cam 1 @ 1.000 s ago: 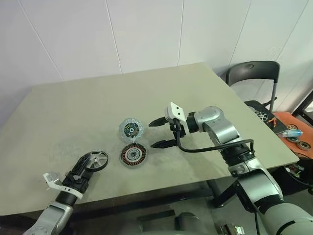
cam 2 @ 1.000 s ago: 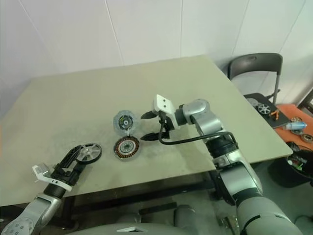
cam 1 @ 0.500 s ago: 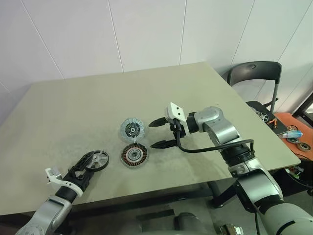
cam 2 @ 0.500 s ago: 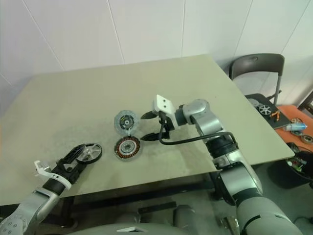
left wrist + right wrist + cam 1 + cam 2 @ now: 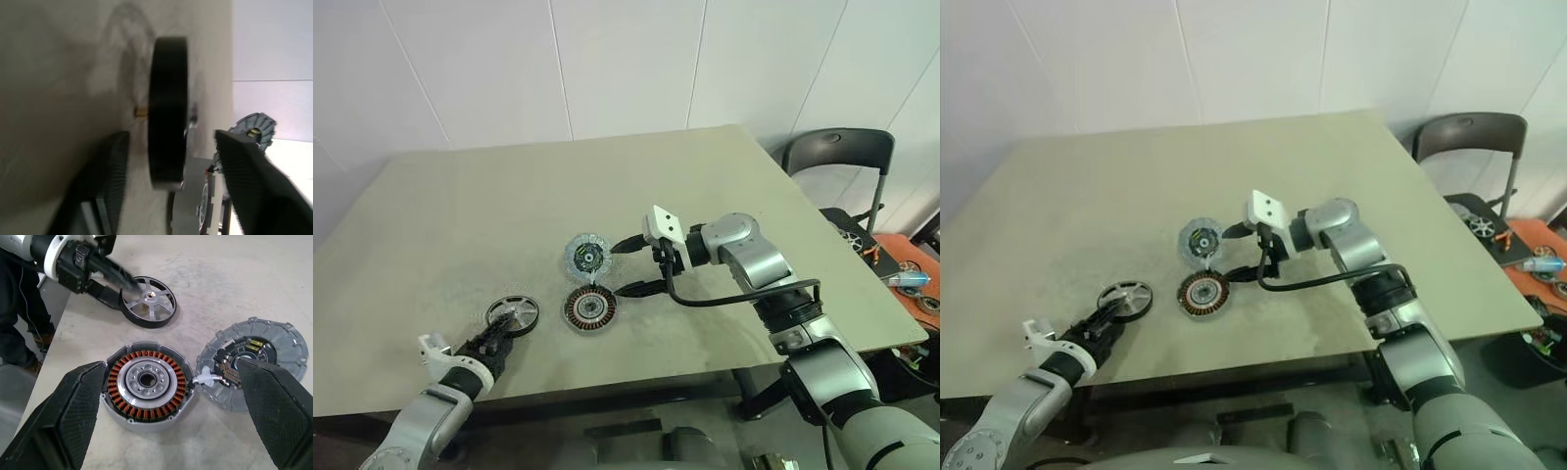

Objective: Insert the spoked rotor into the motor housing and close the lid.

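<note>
A: Where's the rotor (image 5: 512,312)?
B: Flat on the table (image 5: 460,215), near-left, left of the housing (image 5: 589,308). The left gripper (image 5: 499,338) straddles its near rim, one finger over the spokes, one outside (whether it's pinched yet, I can't tell).
A: And the lid (image 5: 586,257)?
B: Swung open, lying just beyond the housing. The right gripper (image 5: 629,266) hovers beside both, jaws spread, empty.

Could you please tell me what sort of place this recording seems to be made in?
Probably a workshop or lab: a plain grey-green worktable against white panelled walls, a black folding chair beside it, and an orange tray of spare motor parts nearby.
</note>
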You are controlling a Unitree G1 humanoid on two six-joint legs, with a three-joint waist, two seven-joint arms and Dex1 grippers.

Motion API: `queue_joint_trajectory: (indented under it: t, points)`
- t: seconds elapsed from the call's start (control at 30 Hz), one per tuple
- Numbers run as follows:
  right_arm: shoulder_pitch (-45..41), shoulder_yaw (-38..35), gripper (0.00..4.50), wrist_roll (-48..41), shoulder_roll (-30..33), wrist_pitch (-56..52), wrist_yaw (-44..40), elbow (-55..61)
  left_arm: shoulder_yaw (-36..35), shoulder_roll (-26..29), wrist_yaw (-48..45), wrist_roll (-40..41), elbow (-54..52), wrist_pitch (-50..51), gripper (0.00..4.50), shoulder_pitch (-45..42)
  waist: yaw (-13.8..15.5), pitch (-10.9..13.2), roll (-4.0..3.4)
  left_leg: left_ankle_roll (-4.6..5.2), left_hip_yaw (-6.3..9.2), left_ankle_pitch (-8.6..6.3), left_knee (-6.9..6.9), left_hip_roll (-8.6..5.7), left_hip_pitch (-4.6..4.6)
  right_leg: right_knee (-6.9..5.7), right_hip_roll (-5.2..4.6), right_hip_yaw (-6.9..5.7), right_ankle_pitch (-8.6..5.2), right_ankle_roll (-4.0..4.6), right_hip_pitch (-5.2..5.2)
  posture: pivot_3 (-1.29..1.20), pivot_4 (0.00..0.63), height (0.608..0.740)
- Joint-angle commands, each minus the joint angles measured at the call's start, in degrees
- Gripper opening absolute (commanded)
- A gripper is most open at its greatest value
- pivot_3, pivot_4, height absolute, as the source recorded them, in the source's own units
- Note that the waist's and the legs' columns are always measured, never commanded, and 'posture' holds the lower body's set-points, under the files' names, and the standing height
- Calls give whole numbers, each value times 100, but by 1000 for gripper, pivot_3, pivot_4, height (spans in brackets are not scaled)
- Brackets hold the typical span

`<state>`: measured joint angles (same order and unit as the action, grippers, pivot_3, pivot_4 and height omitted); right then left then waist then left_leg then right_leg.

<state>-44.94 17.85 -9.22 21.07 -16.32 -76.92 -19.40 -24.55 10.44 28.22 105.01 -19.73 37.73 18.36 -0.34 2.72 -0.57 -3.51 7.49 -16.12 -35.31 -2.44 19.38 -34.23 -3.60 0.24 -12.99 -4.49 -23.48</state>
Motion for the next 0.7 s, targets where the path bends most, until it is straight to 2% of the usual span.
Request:
queue_joint_trajectory:
  t: [0.03,0.1,0.13,0.37,0.47,0.7]
  points:
    - [-80,-23,4500,-34,-12,78,-1,96,132,-82,488,300,-652,-435,1056,-105,-1,3,10,0,-1,0,-1,0,1,0,0,0,9,15,0,0,0,740]
    - [-85,-22,4500,-30,-17,87,4,82,215,-74,643,332,-795,-582,475,-126,-5,3,10,0,-2,0,-1,-1,0,1,0,0,11,18,2,0,0,740]
    - [-90,-21,4500,-28,-22,94,4,69,267,-65,703,332,-867,-638,412,-129,-8,3,10,0,-2,0,-1,0,-1,0,1,0,11,19,2,0,0,740]
    - [-97,-15,4500,-25,-33,116,3,48,561,8,1036,304,-1459,-1016,412,-129,-16,7,18,0,-6,0,-3,-1,0,0,3,1,12,21,2,0,0,740]
    - [-107,-19,4500,-22,-36,115,9,38,596,273,819,183,-1724,-1033,412,-252,-16,9,21,0,-6,1,-5,-1,-1,-1,4,1,12,21,3,0,0,740]
    - [-115,-31,4500,-21,-41,106,31,41,960,1082,97,755,-2060,-620,412,-374,-26,9,21,1,-11,1,-12,-2,-1,-3,5,3,13,22,5,0,0,740]
